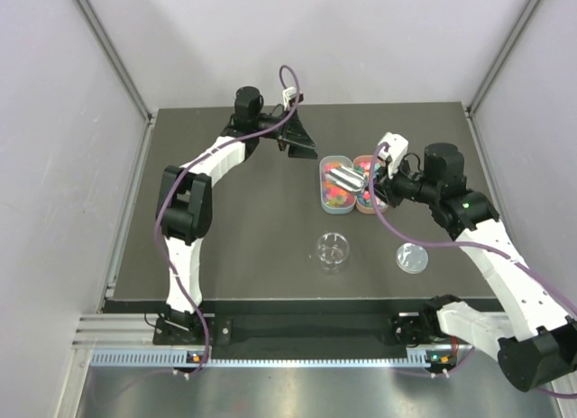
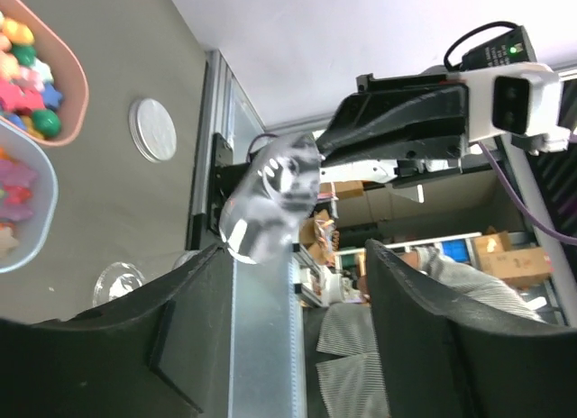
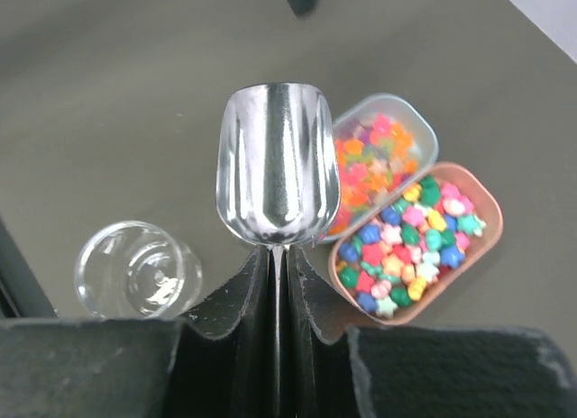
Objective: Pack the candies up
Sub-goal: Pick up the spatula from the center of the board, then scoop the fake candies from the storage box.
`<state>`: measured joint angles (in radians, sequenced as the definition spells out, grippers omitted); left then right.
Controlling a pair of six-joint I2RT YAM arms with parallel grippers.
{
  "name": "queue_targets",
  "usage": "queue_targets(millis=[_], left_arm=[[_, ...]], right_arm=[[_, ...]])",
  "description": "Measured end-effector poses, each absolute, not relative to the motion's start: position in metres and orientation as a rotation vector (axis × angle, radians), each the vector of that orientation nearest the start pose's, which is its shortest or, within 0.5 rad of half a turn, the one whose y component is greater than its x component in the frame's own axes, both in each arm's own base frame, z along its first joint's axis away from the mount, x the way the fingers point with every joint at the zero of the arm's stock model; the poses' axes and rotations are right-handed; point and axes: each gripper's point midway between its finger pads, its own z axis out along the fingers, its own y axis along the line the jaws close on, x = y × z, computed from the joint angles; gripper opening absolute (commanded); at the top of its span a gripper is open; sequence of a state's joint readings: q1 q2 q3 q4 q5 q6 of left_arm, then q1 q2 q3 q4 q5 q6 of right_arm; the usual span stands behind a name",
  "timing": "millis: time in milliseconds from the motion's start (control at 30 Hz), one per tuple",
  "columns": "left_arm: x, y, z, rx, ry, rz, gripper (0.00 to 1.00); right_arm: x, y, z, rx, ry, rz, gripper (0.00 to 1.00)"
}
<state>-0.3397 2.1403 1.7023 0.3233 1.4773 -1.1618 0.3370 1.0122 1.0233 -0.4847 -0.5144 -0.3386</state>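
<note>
While the left gripper (image 2: 296, 251) hangs open-jawed, the right gripper (image 3: 280, 258) clamps the scoop (image 3: 278, 170) — above the candies (image 3: 407, 247)

cup (image 1: 333, 250) (clear) upright | lid (image 1: 413, 257) flat nearby | scoop (image 3: 279, 166) over grey tray (image 3: 431, 134)

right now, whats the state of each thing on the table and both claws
shiny silver scoop: empty, raised
clear round cup: upright, empty, uncovered
clear round lid: lying flat, apart from the cup
pale grey tray: filled, uncovered
pink tray: filled, uncovered
small multicoloured candies: in both trays, none in the cup
left claw: open, empty
right claw: shut on the scoop handle
</note>
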Motion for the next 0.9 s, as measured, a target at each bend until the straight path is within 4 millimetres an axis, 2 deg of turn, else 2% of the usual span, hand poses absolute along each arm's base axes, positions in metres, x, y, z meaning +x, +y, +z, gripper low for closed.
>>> queue_targets(millis=[33,167,300,367,433,567,633,767,900], left_arm=[[0.377,-0.319,0.266,0.596,2.116,-2.176,0.75],[0.387,-0.312,0.265,0.585,2.089,-2.136,0.75],[0.408,-0.307,0.250,0.467,2.127,-2.024,0.80],[0.425,-0.308,0.241,0.441,2.148,-1.872,0.81],[0.449,-0.305,0.229,0.419,2.186,-1.621,0.81],[0.482,-0.291,0.212,0.455,2.241,-1.127,0.77],[0.496,-0.285,0.205,0.474,2.245,-0.951,0.76],[0.519,-0.277,0.172,0.513,2.277,-0.666,0.70],[0.539,-0.283,0.135,0.573,2.284,-0.517,0.67]], right_arm=[[0.274,0.170,0.257,-0.944,1.792,0.504,0.00],[0.287,0.144,0.246,-0.839,1.899,0.374,0.00],[0.305,0.114,0.237,-0.740,2.005,0.228,0.00],[0.313,0.103,0.232,-0.698,2.053,0.171,0.00],[0.319,0.094,0.228,-0.658,2.091,0.128,0.00],[0.322,0.078,0.215,-0.602,2.167,0.072,0.00],[0.322,0.074,0.208,-0.588,2.207,0.062,0.00],[0.320,0.075,0.195,-0.585,2.280,0.077,0.00],[0.317,0.076,0.183,-0.580,2.347,0.096,0.00]])
